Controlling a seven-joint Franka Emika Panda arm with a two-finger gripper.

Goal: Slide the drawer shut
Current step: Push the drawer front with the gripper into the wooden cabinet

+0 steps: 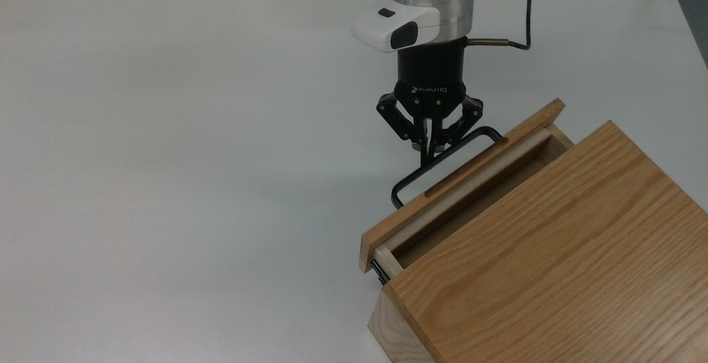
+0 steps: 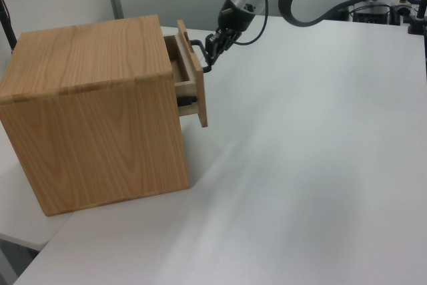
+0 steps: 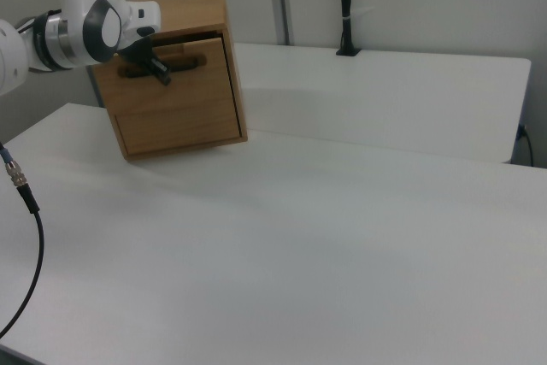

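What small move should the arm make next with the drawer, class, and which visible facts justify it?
Probably push on toward the cabinet. The tool is shut and pressed against the handle, and the drawer stands out a little from the cabinet, a narrow gap open behind its front panel.

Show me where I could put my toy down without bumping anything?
The table is bare over most of the top view's left, from the drawer out to the far edge. In the left view, the wide stretch right of the cabinet is open too. It is crowded where the hand is pressed against the handle.
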